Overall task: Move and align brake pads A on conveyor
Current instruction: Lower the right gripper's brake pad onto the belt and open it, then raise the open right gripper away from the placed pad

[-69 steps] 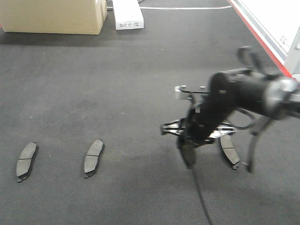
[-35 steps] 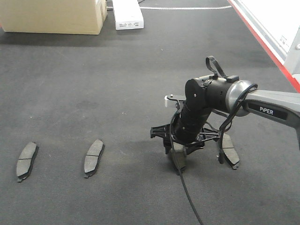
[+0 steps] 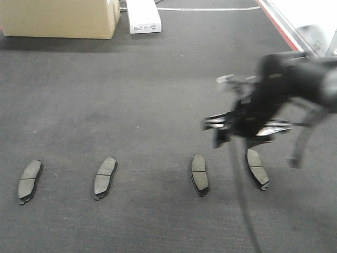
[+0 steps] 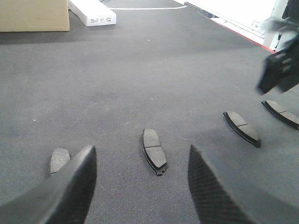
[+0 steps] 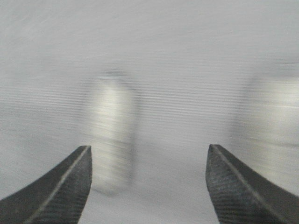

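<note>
Several brake pads lie in a row on the dark conveyor (image 3: 158, 95): far left pad (image 3: 30, 181), second pad (image 3: 105, 177), third pad (image 3: 199, 174) and right pad (image 3: 257, 168). Blurred by motion, my right gripper (image 3: 239, 138) hangs above the belt between the third and right pads, touching neither. In the right wrist view it (image 5: 148, 154) is open and empty over two blurred pale shapes. My left gripper (image 4: 140, 186) is open and empty, high over the belt, just short of the second pad (image 4: 154, 150). The third pad (image 4: 241, 128) lies further right.
A cardboard box (image 3: 58, 18) and a white carton (image 3: 143, 16) stand at the far edge of the belt. A red strip (image 3: 287, 31) runs along the belt's right side, with a pale surface beyond it.
My right gripper let go of the third pad, which now lies flat on the belt, and has lifted up and to the right. The other pads have not moved.
</note>
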Controlling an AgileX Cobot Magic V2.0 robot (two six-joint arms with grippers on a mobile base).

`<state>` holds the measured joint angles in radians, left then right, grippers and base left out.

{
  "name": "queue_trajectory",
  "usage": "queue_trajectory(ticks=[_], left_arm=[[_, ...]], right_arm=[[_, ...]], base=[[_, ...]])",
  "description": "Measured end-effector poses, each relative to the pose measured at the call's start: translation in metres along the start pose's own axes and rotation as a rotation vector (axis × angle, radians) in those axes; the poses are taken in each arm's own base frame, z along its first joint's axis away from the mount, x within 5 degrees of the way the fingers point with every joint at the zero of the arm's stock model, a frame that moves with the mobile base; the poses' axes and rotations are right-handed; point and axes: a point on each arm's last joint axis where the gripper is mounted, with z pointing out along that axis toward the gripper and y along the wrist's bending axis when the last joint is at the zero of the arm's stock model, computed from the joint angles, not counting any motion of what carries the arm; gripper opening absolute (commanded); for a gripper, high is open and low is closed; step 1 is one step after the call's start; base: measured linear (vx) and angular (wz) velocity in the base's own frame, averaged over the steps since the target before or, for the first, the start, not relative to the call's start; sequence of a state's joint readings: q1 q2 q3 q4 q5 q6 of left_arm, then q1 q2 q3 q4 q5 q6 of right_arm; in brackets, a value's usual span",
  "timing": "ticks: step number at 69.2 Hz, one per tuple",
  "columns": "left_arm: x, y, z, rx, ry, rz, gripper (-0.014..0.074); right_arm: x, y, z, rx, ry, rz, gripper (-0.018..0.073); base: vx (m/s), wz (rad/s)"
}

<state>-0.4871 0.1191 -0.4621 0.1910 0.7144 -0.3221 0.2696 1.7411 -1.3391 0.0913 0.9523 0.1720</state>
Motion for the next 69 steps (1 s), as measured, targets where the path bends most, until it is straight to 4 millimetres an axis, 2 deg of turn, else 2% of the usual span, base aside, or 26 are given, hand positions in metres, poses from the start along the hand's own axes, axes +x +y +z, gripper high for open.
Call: queue_trajectory(ticks=[10,19,33,40,52,69], left_arm=[[0.000,0.000,0.000,0.000,0.000,0.000,0.0423],[0.000,0.000,0.000,0.000,0.000,0.000,0.0423],[0.000,0.000,0.000,0.000,-0.001,0.001,0.0423],[0.000,0.000,0.000,-0.004,-0.003,0.005,0.0423],[0.000,0.000,0.000,-0.004,-0.002,0.005,0.0423],[0.000,0.000,0.000,-0.004,-0.002,0.005,0.0423]], right_arm=[[0.022,-0.033,-0.037,0.017,-0.119,0.010,0.0505],[0.046,-0.052,-0.073,0.040,-0.228,-0.014,0.0505],[0.091,-0.054,-0.126,0.050,-0.424,-0.087,0.0505],[0.118,-0.053,-0.145,0.046,-0.558,-0.095,0.0505],[0.169,-0.055,-0.158,0.045,-0.743,-0.109,0.0505],[0.233,-0.060,-0.149,0.063,-0.915,-0.165,0.0505]], base=[[0.00,0.00],[0.00,0.00],[0.00,0.00],[0.00,0.00],[0.00,0.00],[0.00,0.00]])
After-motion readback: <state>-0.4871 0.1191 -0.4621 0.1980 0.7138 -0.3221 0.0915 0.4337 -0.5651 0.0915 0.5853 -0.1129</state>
